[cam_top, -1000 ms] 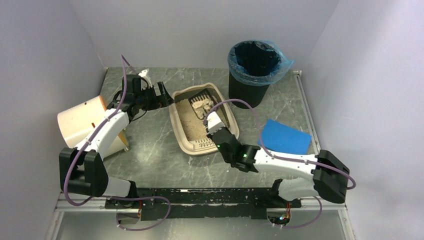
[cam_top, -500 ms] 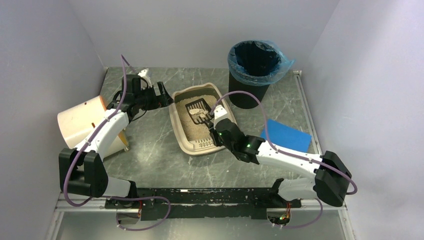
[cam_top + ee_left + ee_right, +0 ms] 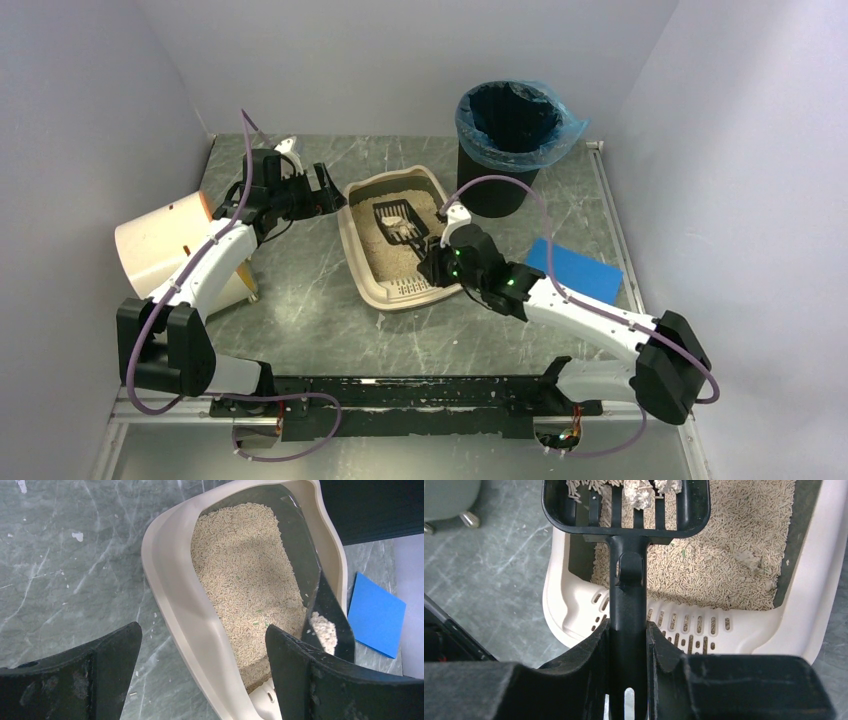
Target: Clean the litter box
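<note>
The beige litter box point(image 3: 362, 262) lies mid-table with tan litter and its slotted grate lip point(image 3: 684, 630) at the near end. My right gripper point(image 3: 432, 268) is shut on the handle of a black slotted scoop point(image 3: 397, 218), seen in the right wrist view point(image 3: 627, 640). The scoop point(image 3: 626, 510) hangs over the litter and carries whitish clumps point(image 3: 639, 492). Another clump point(image 3: 748, 557) lies in the litter. My left gripper point(image 3: 325, 190) is open at the box's far left corner. In the left wrist view point(image 3: 202, 630) the box rim point(image 3: 170, 580) runs between its fingers.
A black round bin with a blue liner point(image 3: 508, 140) stands behind the box on the right. A blue flat pad point(image 3: 570, 270) lies right of the box. A cream drum point(image 3: 165, 250) lies on its side at the left wall. Walls close three sides.
My right arm has swung its wrist to the right and away from the base. The scoop has slid a little nearer along the box, clumps still in it. My left arm has not moved.
</note>
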